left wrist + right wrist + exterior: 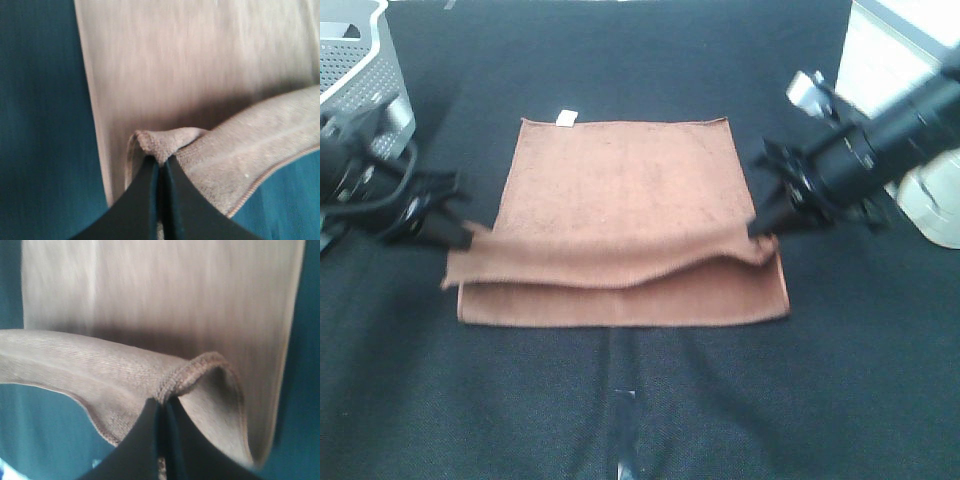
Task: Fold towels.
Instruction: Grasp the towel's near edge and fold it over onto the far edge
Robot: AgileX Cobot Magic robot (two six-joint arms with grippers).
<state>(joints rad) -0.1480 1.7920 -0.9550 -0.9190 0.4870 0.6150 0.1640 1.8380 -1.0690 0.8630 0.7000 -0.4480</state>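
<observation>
Across the middle of the frame the brown towel [620,180] lies on the black table [620,400], its lower part doubled over. My left gripper [463,236] and right gripper [760,228] each pinch a raised corner, jaws closed tight.

Plain rust-brown towel [620,180]; white tag [566,118] on it; worktop [840,380] black w/ fine weave, teal-looking in wrist views; left gripper [470,238] & right gripper [758,232] black; basket [360,70] grey w/ dotted perforations; cream-white obj. [932,205] at right edge.
</observation>
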